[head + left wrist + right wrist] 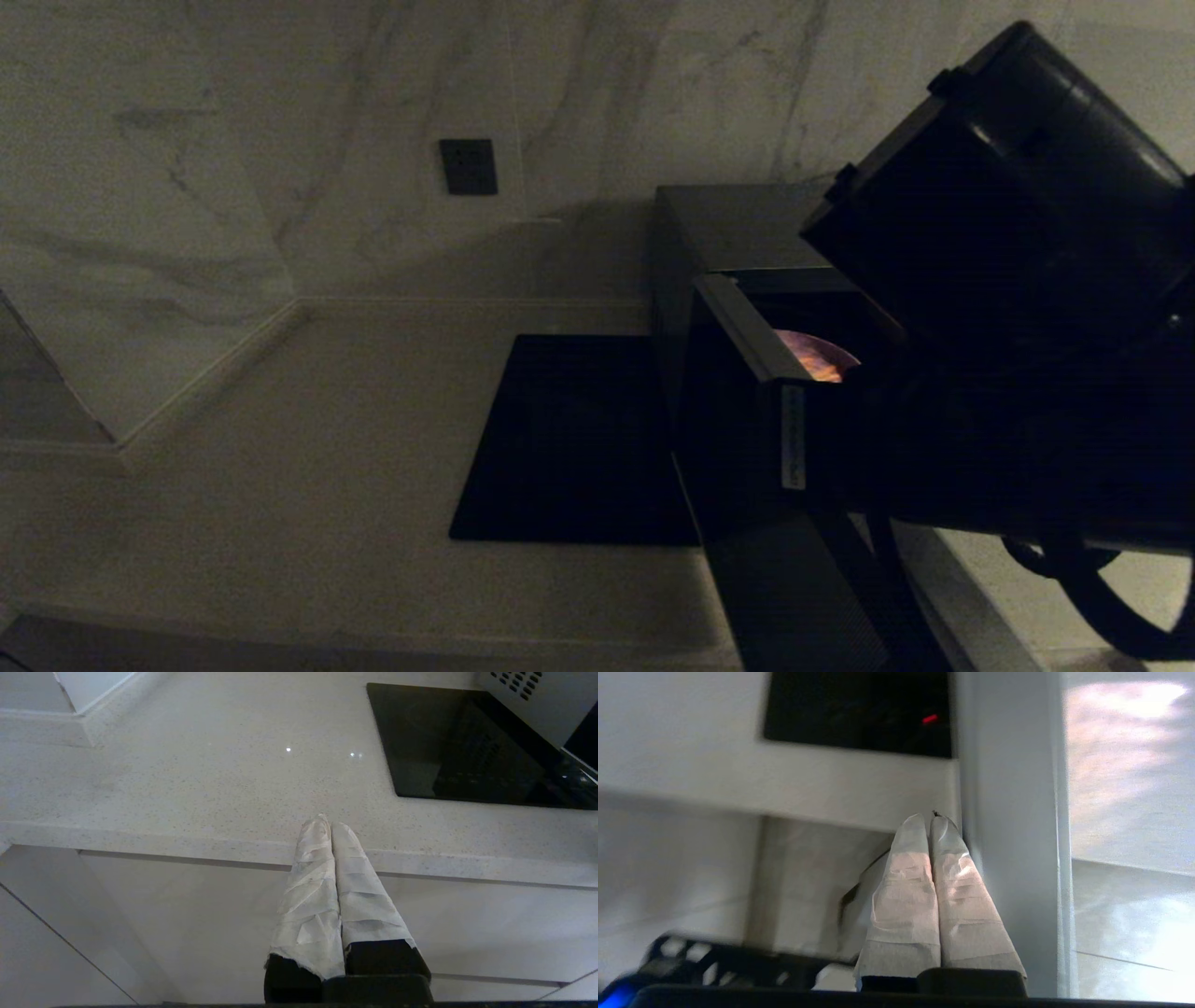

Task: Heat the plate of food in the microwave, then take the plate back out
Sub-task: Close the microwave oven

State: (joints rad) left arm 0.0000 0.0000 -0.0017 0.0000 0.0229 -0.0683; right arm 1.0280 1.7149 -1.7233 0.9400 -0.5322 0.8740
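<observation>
1. Left gripper (331,823): parked low at the counter (210,779) edge, in front of the cabinet fronts, well clear of the work. Its taped fingers (308,891) are pressed together with nothing between them.
2. Mat (579,439): a flat black square lying on the counter just left of the microwave (719,243). It is bare, so it looks like a fair landing spot for a hot plate.
3. Microwave: its door (747,327) stands ajar, swung out toward the robot, and the lit cavity shows through the gap.
4. Plate (817,355): inside the cavity, only an edge of it showing past the door, with orange food (826,371) on it. The rest is hidden by the door and the right arm.
5. Handling, as a judgement: the plate is likely stiff and light but smooth-glazed, so slippery under taped pads. It is shallow, so the rim is the only hold. Pinch the near rim, keep it level, and slide it out slowly, or the loose sticks may roll off.
6. Right gripper (930,820): its fingertips are closed tight together, empty, moving beside a pale upright edge that I take for the door or casing. The door needs swinging wider before any reach inside.
</observation>
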